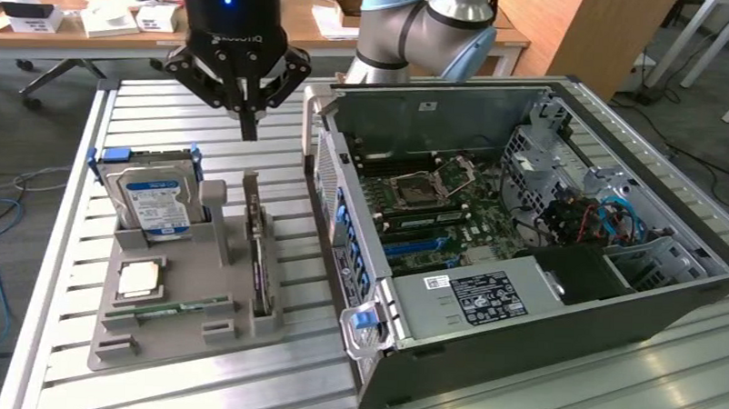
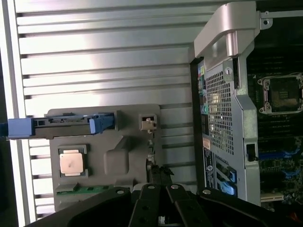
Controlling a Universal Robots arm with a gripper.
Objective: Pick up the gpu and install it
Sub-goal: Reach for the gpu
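The gpu, a thin dark rectangular card with a silvery metal end bracket, stands on edge in a slot of the grey plastic holder, on the holder's side nearest the open black computer case. The holder also carries 1 silver hard drive with a blue-white label, 1 square processor chip and 1 slim green RAM stick. The black gripper hangs above the holder, clear of the card, pinched together and holding nothing. The holder rests on the slatted metal worktop.

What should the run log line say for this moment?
gripper: shut, empty, above table | gpu: upright in holder, untouched | case: open
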